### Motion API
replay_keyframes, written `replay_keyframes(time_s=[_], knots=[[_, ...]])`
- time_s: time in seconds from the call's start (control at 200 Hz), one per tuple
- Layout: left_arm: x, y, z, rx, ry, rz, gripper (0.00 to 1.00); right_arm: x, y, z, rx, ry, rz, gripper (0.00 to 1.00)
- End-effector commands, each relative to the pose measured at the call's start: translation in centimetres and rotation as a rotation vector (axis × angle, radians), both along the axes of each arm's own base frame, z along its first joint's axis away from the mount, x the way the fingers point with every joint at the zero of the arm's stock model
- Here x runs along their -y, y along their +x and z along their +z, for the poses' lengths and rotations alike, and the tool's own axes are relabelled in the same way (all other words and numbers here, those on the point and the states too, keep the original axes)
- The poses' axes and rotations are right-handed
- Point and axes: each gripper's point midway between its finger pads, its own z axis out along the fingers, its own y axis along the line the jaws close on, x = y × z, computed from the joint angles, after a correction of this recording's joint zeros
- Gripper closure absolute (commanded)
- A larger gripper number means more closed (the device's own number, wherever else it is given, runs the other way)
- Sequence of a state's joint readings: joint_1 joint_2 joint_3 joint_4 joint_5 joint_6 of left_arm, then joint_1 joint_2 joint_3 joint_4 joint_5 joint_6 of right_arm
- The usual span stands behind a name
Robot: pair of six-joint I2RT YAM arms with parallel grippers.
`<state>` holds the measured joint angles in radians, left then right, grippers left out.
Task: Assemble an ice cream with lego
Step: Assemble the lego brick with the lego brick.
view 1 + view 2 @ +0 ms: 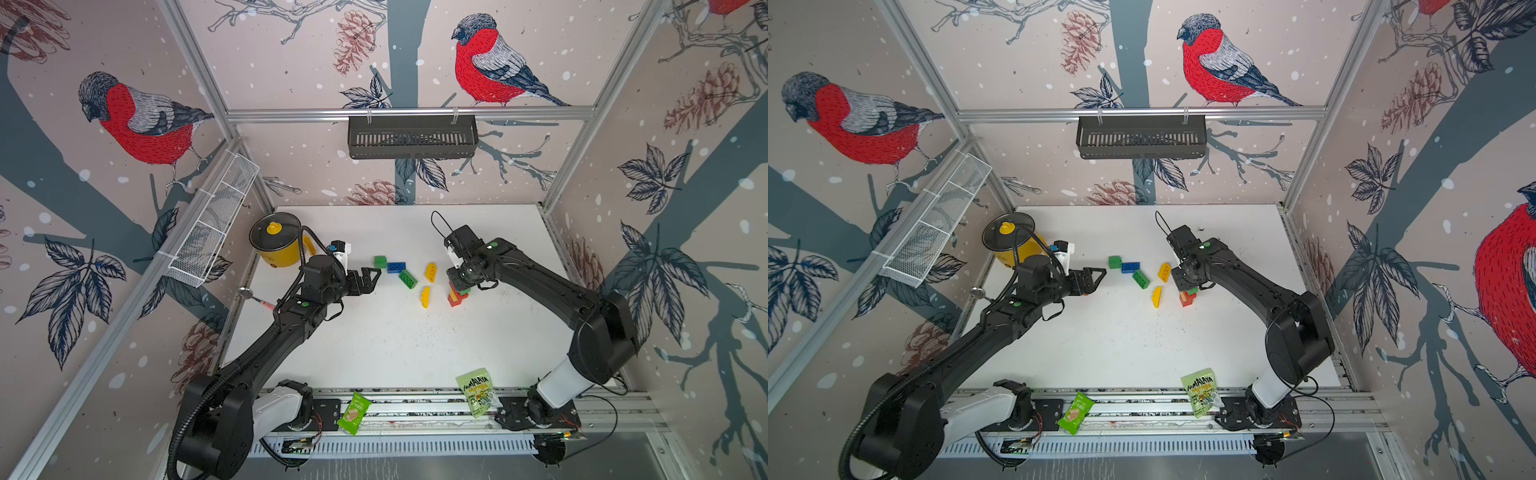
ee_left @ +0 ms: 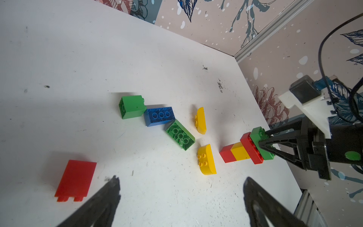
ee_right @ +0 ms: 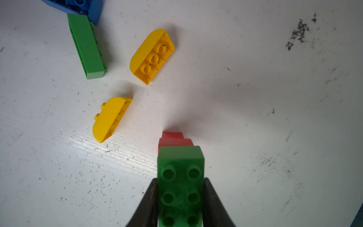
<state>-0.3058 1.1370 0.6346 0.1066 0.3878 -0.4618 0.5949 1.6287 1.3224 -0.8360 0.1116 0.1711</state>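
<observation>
Tower: brick tower (image 2: pixel 241 151) stands on the white tabletop (image 1: pixel 395 345). From the base up it is red, yellow, a wider red, then a wider green.
Right gripper: right gripper (image 3: pixel 180 188) sits over the tower's top. Its fingers (image 3: pixel 149 206) are narrow and pinch the two long sides of the green top brick (image 3: pixel 180 157), studs up.
Left gripper: left gripper (image 2: pixel 181 182) hovers above the tabletop, well apart from the tower. Its fingers (image 2: pixel 102 202) are spread wide with nothing between them.
Nearest loose piece: yellow half-round brick (image 2: pixel 206 159) lies on its side, just beside the tower on the left arm's side.
Second half-round: second yellow half-round brick (image 2: pixel 201 119) is also tipped over. It lies near the tower, apart from the first.
Farther out: long green brick (image 2: pixel 180 134) lies on its side, beyond the half-rounds from the tower. It touches the blue brick (image 2: pixel 160 116), which touches the square green brick (image 2: pixel 132 106).
Farthest from tower: red brick (image 2: pixel 75 179) lies flat close to one left finger, seen only in the left wrist view.
Other: yellow pot (image 1: pixel 276 241) with a lid sits across the tabletop from the tower, behind the left arm.
</observation>
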Motion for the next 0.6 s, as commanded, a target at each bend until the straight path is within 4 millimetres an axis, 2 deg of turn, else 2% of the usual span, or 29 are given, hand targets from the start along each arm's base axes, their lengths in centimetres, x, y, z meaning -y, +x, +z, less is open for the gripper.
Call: replay_keyframes(time_s=[0.0,0.385,0.595], knots=[[0.0,0.2,0.5,0.027,0.010,-0.002,0.03,0.1,-0.2,-0.2,-0.010,-0.019,0.020,0.76],[-0.1,0.1,0.4,0.021,0.015,0.000,0.03,0.0,-0.4,-0.5,-0.020,-0.012,0.019,0.76],[-0.1,0.2,0.5,0.027,0.017,0.004,0.03,-0.3,0.1,2.1,0.039,0.028,0.005,0.76]])
